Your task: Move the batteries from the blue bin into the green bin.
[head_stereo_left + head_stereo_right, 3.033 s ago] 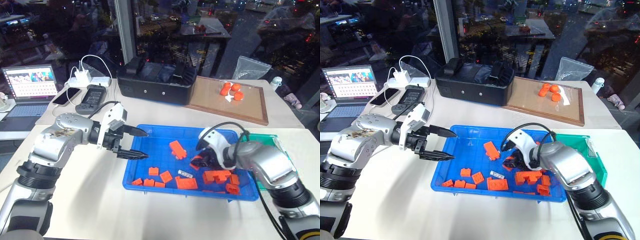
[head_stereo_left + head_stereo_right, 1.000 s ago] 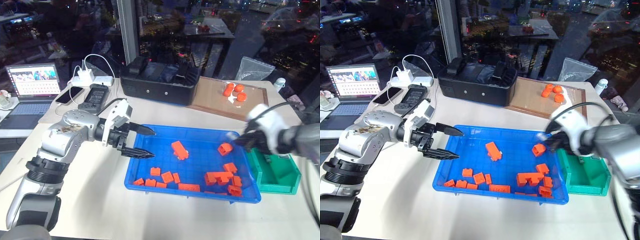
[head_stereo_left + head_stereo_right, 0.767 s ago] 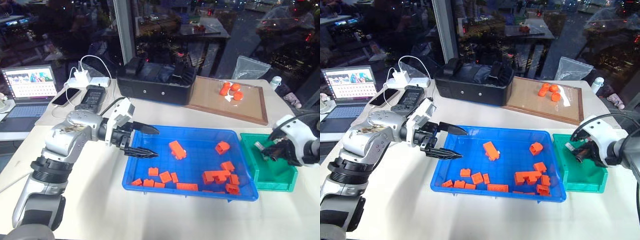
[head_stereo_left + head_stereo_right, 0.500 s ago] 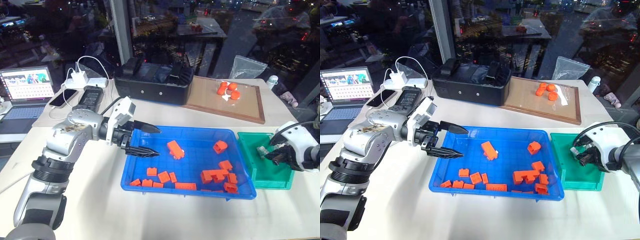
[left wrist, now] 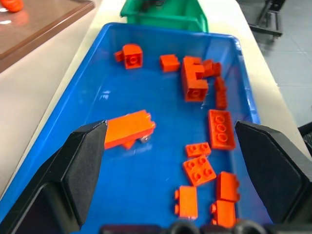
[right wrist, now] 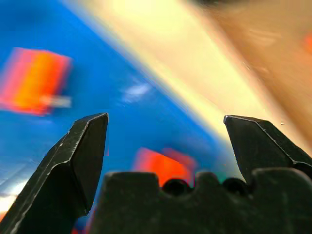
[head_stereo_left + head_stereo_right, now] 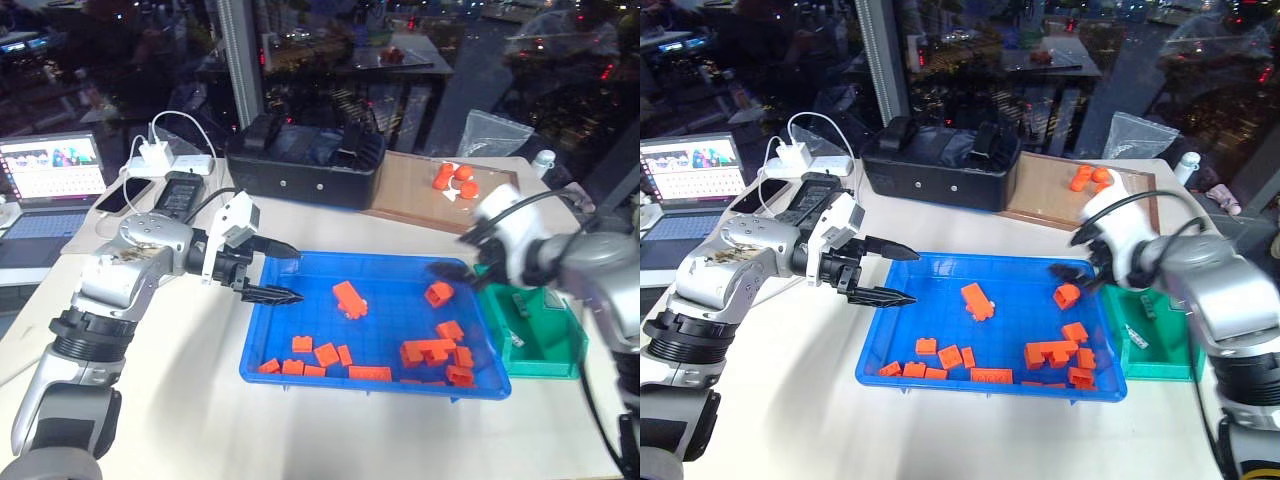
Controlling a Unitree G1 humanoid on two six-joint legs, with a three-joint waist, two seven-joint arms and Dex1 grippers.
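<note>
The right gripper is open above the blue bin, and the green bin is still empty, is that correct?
Not quite. The right gripper is open above the blue bin, but the green bin is not empty: the right eye view shows batteries lying in it.

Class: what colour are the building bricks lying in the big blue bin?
The bricks are orange, clearest in the left wrist view, against the blue bin.

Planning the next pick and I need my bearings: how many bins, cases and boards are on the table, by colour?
Blue bin: 1
Green bin: 1
Black case: 1
Brown wooden board: 1
Total: 4
</note>
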